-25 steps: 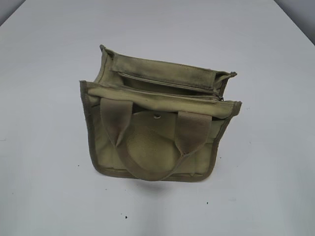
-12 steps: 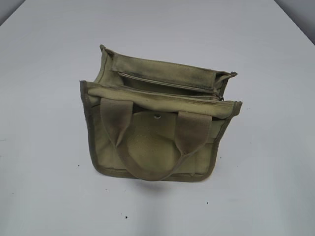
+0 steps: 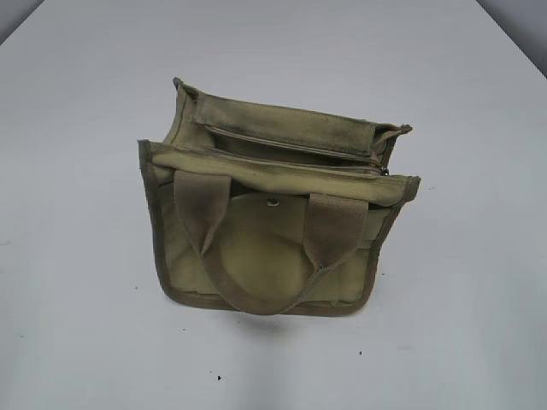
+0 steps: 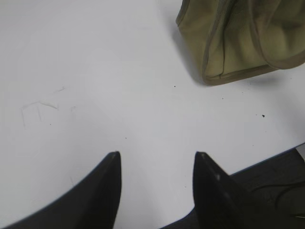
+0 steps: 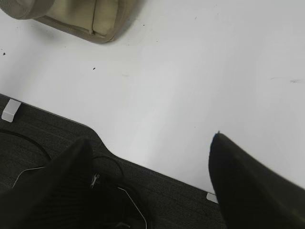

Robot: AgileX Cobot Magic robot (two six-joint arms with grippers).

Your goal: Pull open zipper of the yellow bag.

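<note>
The yellow bag (image 3: 273, 205) stands upright at the centre of the white worktop (image 3: 85, 325), its handles (image 3: 256, 256) drooping down the near face toward 6 o'clock. The zipper (image 3: 291, 145) runs across the top panel from about 10 o'clock to 3 o'clock; a small metal piece at the 3 o'clock end appears to be the pull tab (image 3: 384, 170), though it is too small to confirm. The teeth look parted, with a dark gap between the two edges.

Neither arm appears in the exterior view. The left gripper (image 4: 157, 160) hangs over bare worktop with jaws moderately parted and empty — the bag's lower corner lies well apart at 1 o'clock. The right gripper (image 5: 150, 148) sits over the worktop edge, jaws wide and empty, the bag at 11 o'clock.

Assessment: the approach step, with no contact made. The next move probably calls for one gripper to steady the bag while the other closes narrowly on the pull tab — a small target.
</note>
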